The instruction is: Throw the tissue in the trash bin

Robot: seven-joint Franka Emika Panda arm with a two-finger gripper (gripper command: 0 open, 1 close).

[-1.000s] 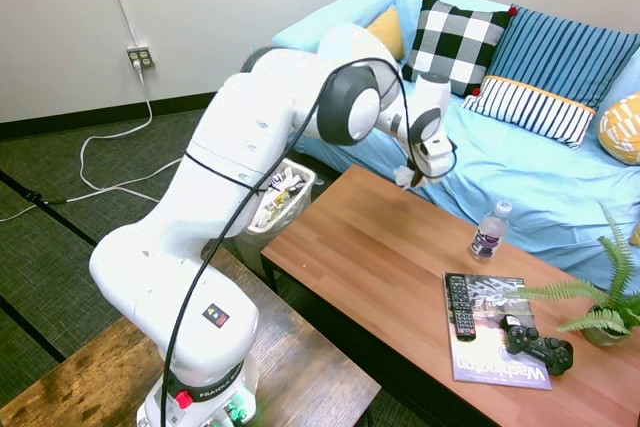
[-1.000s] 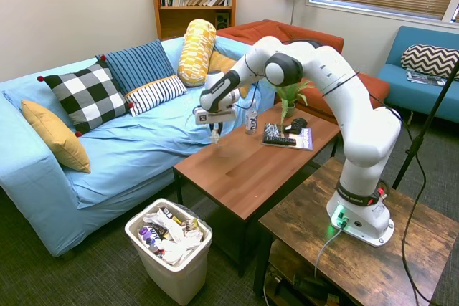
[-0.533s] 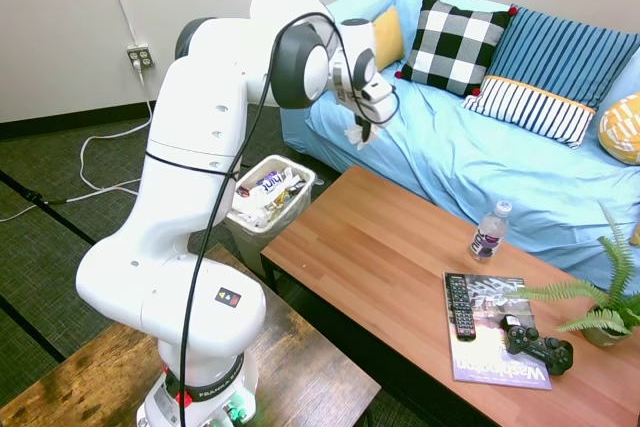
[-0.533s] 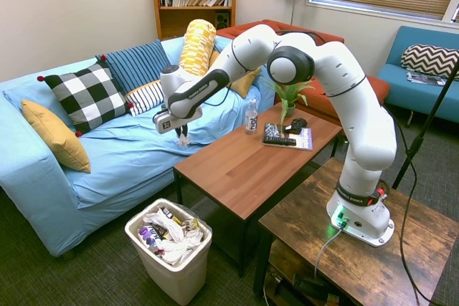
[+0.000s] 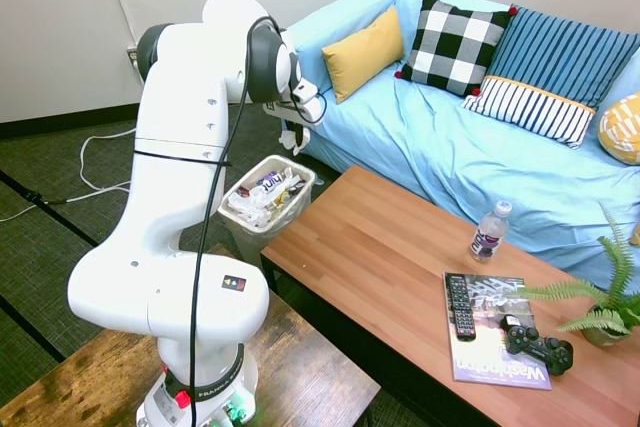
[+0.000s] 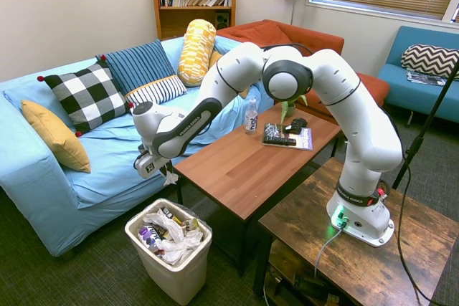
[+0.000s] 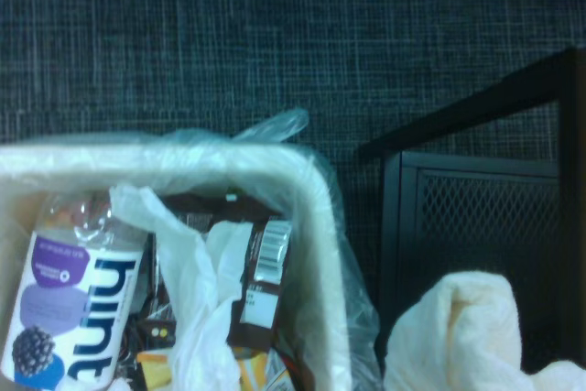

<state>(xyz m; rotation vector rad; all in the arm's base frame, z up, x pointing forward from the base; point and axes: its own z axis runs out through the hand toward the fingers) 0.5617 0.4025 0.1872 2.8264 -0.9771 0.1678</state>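
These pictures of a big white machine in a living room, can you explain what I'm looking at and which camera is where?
The white machine is a robot arm bolted to a small wooden stand. At its tip is a gripper whose jaws are shut on a crumpled white tissue. Two pictures come from room cameras on opposite sides of the arm. The third comes from a camera on the wrist, looking down from close by: it shows the tissue and the corner of the trash bin, already full of rubbish. The gripper hangs between the blue sofa and the bin, a little above it. On the wooden coffee table lie a water bottle, a magazine with a remote, a game controller and a small plant.
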